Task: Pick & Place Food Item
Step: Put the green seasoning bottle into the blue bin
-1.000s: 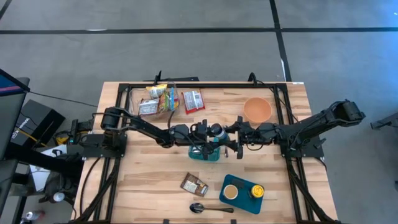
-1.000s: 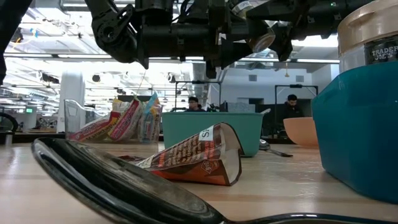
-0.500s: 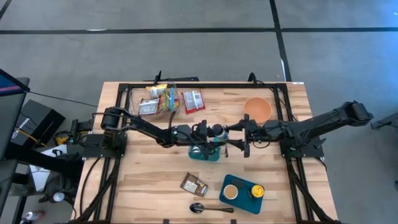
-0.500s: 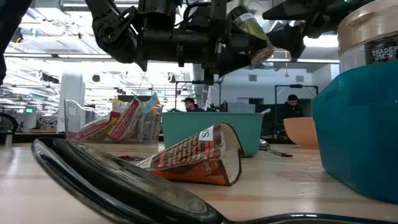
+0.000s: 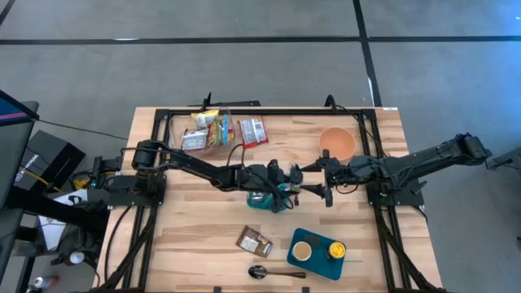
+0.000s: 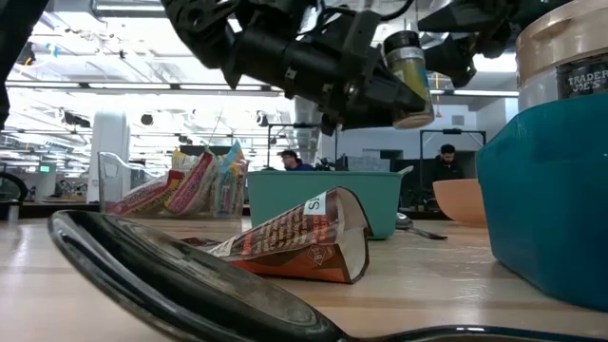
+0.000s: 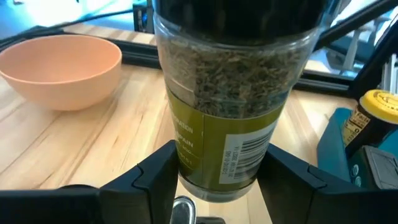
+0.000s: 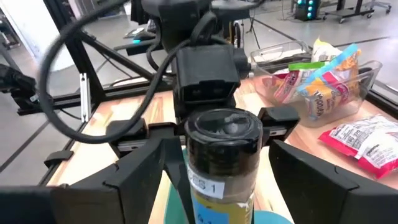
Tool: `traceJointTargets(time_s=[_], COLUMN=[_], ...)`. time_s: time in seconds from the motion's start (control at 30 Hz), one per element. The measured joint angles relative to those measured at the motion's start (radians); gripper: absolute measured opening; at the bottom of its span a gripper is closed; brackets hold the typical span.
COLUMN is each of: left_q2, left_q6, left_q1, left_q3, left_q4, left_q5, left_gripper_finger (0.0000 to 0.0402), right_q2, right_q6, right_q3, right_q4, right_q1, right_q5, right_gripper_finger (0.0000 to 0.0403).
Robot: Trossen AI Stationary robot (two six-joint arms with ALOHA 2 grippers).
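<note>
the spice jar (image 7: 228, 118), a clear cylinder of dried green herbs with a black cap, hung above the teal bin (image 5: 267, 200) at mid-table, pinched by the left gripper (image 7: 205, 180). the right gripper (image 8: 211, 171) had just let go and spread wide around it, so the handover looked done. nearby sat a smooth peach bowl (image 5: 337, 143).

black-lidded spice jar (image 7: 227, 112), peach bowl (image 7: 60, 68)

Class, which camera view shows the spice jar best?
The left wrist view: the spice jar fills it, contents and label readable. The right wrist view shows mainly its black lid, the low view its side, the high view a speck.
</note>
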Motion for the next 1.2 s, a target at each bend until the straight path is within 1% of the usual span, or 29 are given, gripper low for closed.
traceJointTargets(time_s=[0.1, 0.27, 0.37, 0.67, 0.83, 0.93, 1.03, 1.2], left_q2=[0.0, 0.0, 0.0, 0.0, 0.0, 0.0, 0.0, 0.0], left_q6=[0.002, 0.004, 0.004, 0.0, -0.003, -0.006, -0.012, -0.024], left_q1=[0.0, 0.0, 0.0, 0.0, 0.0, -0.001, -0.001, -0.001], left_q3=[0.02, 0.034, 0.053, 0.076, 0.076, 0.076, 0.076, 0.077], left_q4=[-0.049, -0.052, -0.093, -0.19, -0.211, -0.229, -0.251, -0.285], left_q5=[0.0, 0.0, 0.0, 0.0, 0.001, 0.002, 0.004, 0.01], left_gripper_finger=[0.0185, 0.0186, 0.0186, 0.0186, 0.0186, 0.0186, 0.0186, 0.0186], right_q2=[0.0, 0.006, 0.009, 0.065, 0.115, 0.149, 0.18, 0.204], right_q6=[0.0, -0.004, -0.018, -0.019, -0.04, -0.045, -0.045, -0.044], right_q3=[-0.001, -0.001, -0.001, 0.003, 0.045, 0.087, 0.133, 0.195], right_q4=[-0.007, -0.026, -0.025, -0.007, -0.01, -0.06, -0.152, -0.251], right_q1=[0.002, 0.002, 0.002, 0.002, 0.002, 0.002, 0.002, 0.002], right_q5=[0.0, 0.0, 0.0, -0.001, -0.011, -0.026, -0.026, -0.026], right_gripper_finger=[0.0282, 0.0282, 0.0282, 0.0282, 0.0282, 0.0282, 0.0282, 0.0282])
